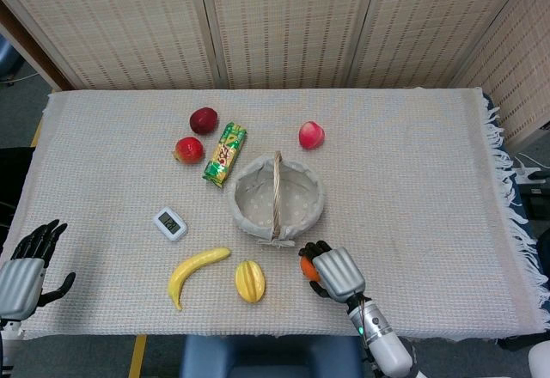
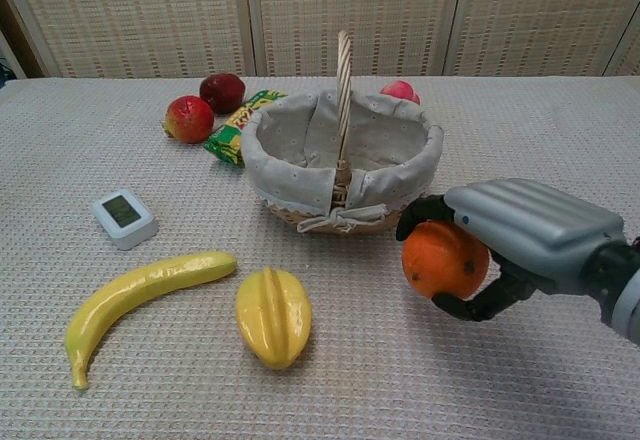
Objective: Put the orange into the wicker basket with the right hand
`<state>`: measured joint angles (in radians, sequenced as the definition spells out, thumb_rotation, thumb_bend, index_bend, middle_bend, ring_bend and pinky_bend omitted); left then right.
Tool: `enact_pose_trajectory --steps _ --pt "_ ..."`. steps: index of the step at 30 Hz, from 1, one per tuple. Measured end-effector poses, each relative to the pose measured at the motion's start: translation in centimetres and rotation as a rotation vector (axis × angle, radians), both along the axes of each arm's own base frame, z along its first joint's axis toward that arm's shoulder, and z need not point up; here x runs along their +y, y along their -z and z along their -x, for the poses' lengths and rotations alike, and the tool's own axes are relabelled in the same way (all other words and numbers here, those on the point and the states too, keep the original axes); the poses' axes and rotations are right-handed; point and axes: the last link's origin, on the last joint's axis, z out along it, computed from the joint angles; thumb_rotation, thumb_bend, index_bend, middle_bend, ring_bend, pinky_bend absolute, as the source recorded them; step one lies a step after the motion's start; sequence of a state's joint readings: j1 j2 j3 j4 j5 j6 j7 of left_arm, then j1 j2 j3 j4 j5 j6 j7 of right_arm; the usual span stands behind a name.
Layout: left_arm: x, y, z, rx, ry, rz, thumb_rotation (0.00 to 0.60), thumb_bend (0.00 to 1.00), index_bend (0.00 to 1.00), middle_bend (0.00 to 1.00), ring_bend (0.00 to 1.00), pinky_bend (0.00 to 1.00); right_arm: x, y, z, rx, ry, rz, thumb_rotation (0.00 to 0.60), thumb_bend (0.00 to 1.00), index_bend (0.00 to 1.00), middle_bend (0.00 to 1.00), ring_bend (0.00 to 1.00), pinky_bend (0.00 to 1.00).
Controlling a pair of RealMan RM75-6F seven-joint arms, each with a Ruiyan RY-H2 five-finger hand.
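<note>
Chest view: the right hand (image 2: pixel 520 240) is gripping the orange (image 2: pixel 445 259), fingers and thumb wrapped around it, just beside the wicker basket (image 2: pixel 342 175), while in the head view the left hand (image 1: pixel 24 266) is open, fingers apart.

The robot's grey right hand (image 2: pixel 520 245) grips the round orange (image 2: pixel 445 259), its dark fingers (image 2: pixel 425 212) curled over the top and the thumb underneath; the fruit appears lifted just clear of the woven beige cloth-covered surface (image 2: pixel 560 130). Just to its left stands the wicker basket with grey dotted fabric lining (image 2: pixel 342 165), its upright braided handle rising in the middle. In front lie a yellow starfruit (image 2: pixel 273 315) and a curved yellow banana (image 2: pixel 140 295). A small white digital timer (image 2: pixel 124 218) sits near the left edge. Behind the basket are a red apple (image 2: pixel 190 118), a dark red plum-like fruit (image 2: pixel 222 91), a green-and-yellow snack packet (image 2: pixel 232 130) and a pink peach (image 2: pixel 400 91).
</note>
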<state>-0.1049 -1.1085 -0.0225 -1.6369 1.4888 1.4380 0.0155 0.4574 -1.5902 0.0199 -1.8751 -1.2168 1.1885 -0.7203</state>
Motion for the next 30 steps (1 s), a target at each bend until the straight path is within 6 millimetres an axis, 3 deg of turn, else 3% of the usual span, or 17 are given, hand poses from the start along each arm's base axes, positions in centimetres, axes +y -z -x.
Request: enact_pose_trajectory --steps 9,13,20,24,30 --pt "0.0 0.2 -0.2 0.005 0.004 -0.001 0.6 0.33 0.0 0.0 0.0 0.11 -0.8 -6.9 -1.7 -0.184 -0.054 0.148 0.6 0.39 0.74 0.5 0.53 0.71" --pt "0.0 0.3 -0.3 0.009 0.008 0.001 0.6 0.33 0.0 0.0 0.0 0.11 -2.6 -8.1 -2.2 -0.191 -0.052 0.213 0.6 0.39 0.73 0.5 0.53 0.7" --pt "0.0 0.4 -0.3 0.005 0.01 0.006 0.6 0.33 0.0 0.0 0.0 0.11 -6.9 -7.1 -2.3 -0.127 0.022 0.257 0.6 0.39 0.69 0.5 0.51 0.68" --pt "0.0 0.3 -0.3 -0.003 0.005 0.006 0.6 0.33 0.0 0.0 0.0 0.11 -9.7 -5.1 -3.5 -0.101 0.062 0.28 0.6 0.39 0.65 0.5 0.49 0.64" --pt "-0.1 0.3 -0.2 -0.01 0.004 0.009 0.6 0.33 0.0 0.0 0.0 0.11 -11.8 -1.9 -5.7 -0.087 0.079 0.301 0.6 0.39 0.61 0.5 0.46 0.61"
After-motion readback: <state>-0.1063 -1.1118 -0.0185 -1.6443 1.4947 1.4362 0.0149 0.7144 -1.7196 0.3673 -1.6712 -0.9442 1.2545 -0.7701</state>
